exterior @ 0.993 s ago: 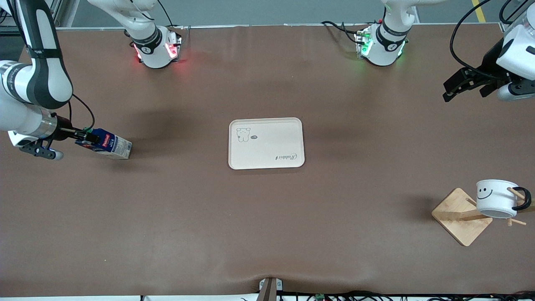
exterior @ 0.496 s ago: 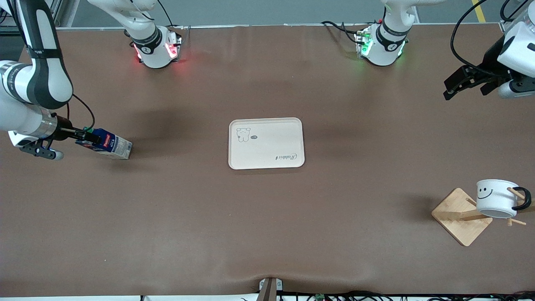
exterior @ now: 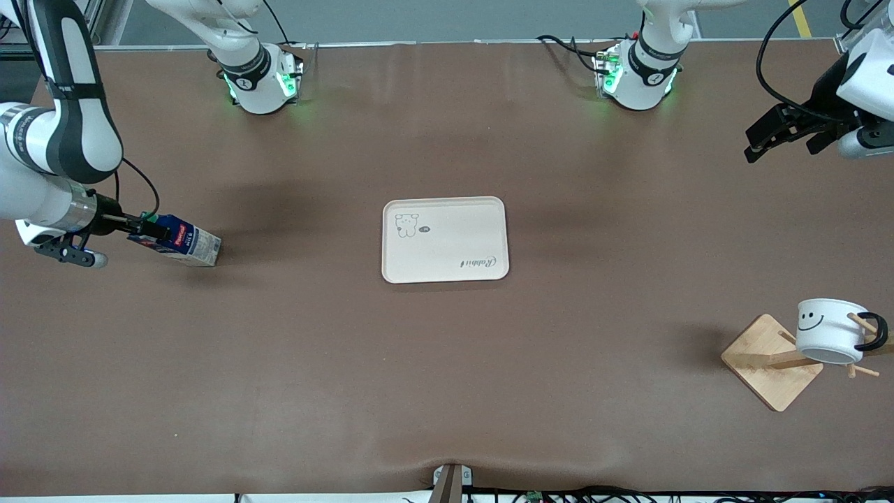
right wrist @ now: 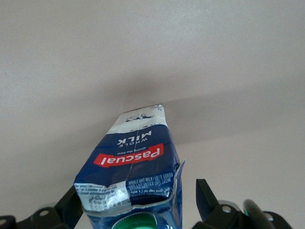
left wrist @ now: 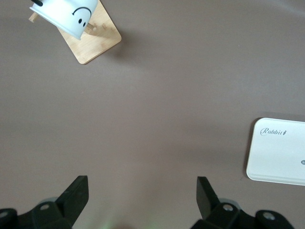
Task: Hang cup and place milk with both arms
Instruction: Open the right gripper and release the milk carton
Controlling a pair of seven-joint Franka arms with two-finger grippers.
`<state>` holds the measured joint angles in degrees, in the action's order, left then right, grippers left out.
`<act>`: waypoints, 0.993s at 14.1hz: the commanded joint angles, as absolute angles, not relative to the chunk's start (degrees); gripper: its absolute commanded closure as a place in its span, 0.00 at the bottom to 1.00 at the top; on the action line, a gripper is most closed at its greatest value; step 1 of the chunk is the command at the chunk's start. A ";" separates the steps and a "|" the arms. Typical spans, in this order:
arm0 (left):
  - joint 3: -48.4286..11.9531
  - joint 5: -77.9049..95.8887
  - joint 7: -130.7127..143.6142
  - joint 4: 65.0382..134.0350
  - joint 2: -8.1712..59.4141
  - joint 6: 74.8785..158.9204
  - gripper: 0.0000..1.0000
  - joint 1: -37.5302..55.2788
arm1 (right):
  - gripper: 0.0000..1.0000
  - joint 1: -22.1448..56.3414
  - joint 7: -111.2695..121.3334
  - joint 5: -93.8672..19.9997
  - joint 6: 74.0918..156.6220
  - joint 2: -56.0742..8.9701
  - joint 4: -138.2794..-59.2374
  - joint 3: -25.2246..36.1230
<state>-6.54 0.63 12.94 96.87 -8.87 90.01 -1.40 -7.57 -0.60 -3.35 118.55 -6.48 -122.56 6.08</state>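
While the front view sets the milk carton (exterior: 174, 240) at the right arm's end of the tabletop (exterior: 447, 384), far from the tray (exterior: 445, 239), it shows the right tool (exterior: 143, 227) at the carton's top. The smiley cup (exterior: 829, 331) hangs on the wooden rack (exterior: 772, 361); the left tool (exterior: 782, 136) hovers released. The left wrist view reads "Rabbit" on the tray (left wrist: 279, 150). The right wrist view reads "Pascual WHOLE MILK" on the carton (right wrist: 133, 164), fingers (right wrist: 71, 202) parted beside it.

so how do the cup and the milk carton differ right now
The cup is white with a smiley face; the milk carton is dark blue with a red label. The cup hangs on the wooden rack at the left arm's end; the carton stands on the table at the right arm's end. No hand is near the cup; the open right hand flanks the carton's top.
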 commanded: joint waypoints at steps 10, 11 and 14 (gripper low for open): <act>-6.15 1.32 11.87 97.65 -11.25 88.95 0.00 -1.93 | 0.00 -5.54 -0.79 -3.25 94.48 -9.58 -94.96 4.83; -6.15 1.32 11.87 97.65 -11.34 88.95 0.00 -1.93 | 0.00 -5.10 -0.62 -3.16 93.96 -10.89 -90.83 4.83; -6.15 1.32 11.87 97.65 -11.43 88.86 0.00 -2.20 | 0.00 -4.04 -0.62 -2.19 87.29 -13.26 -79.32 4.92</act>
<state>-6.28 0.63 12.94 96.88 -9.95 89.46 -1.68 -4.34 -0.59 -3.15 91.92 -9.31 -89.12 4.76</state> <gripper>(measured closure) 0.000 0.000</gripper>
